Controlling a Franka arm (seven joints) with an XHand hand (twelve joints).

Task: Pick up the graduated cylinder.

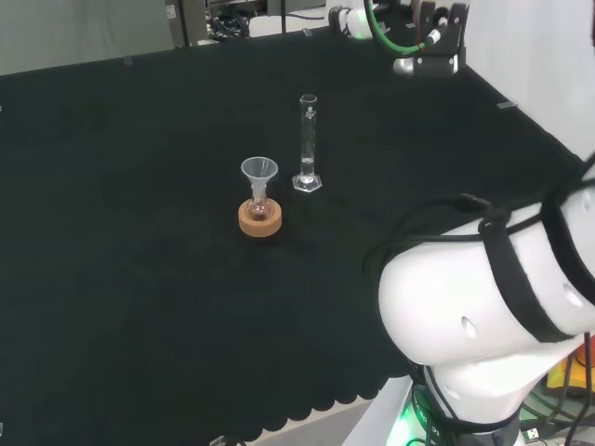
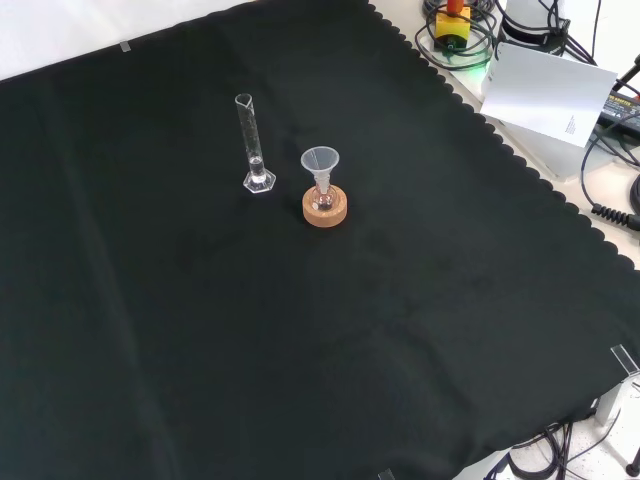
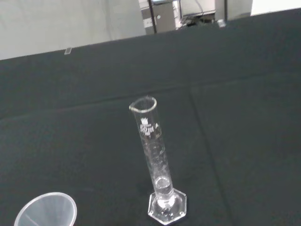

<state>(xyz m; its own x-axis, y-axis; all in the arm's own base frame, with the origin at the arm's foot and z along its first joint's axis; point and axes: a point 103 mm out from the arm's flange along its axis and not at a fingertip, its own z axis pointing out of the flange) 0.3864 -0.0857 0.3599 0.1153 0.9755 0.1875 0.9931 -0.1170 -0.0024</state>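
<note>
Front view, left to right: graduated cylinder [image 2: 252, 143] stood upright on its hex base, untouched on the black cloth [image 2: 300, 350]. Just beside it to the right sat a funnel [image 2: 320, 162] in a small flask on a cork ring [image 2: 325, 207]. Couldn't tell the hand's state. Risk, as I judged it: cylinder was tall with a narrow base, so a sideways nudge on approach would tip it. A wide approach could also clip the funnel.

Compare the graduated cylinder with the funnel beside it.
The graduated cylinder is a tall, narrow tube; the funnel is short and flares wide at its top. The cylinder stands on its own hexagonal foot on the cloth; the funnel sits over a cork ring. Both are clear and upright.
</note>
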